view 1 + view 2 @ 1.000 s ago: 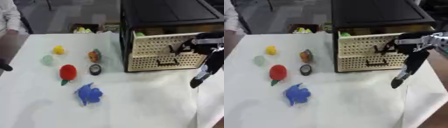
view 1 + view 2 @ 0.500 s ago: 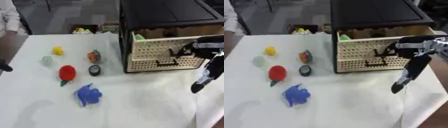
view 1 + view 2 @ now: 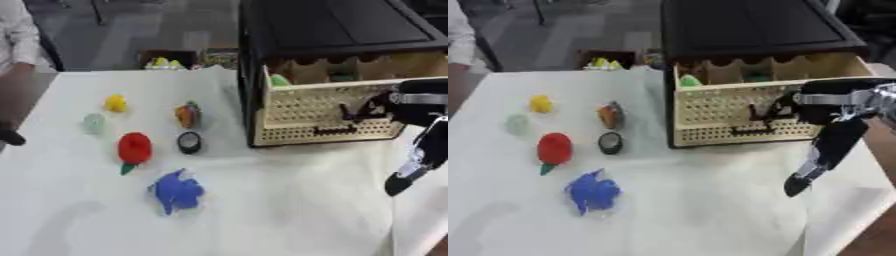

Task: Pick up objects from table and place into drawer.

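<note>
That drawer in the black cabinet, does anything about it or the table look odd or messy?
Nothing stands out. The perforated drawer is pulled open and sits square, with green things inside. The toys lie apart on the white table; nothing looks spilled or broken.

— Where's my right hand (image 3: 826,145)?

— It hangs at the right side, wrist up, fingers (image 3: 798,182) hooked on the drawer's handle, thumb pointing down and leftward.

— And my left hand (image 3: 10,136)?

— I see only a dark bit at the left edge.

drawer (image 3: 325,116) – beige, perforated | cabinet (image 3: 332,25) – black | cloth (image 3: 262,210) white
</note>
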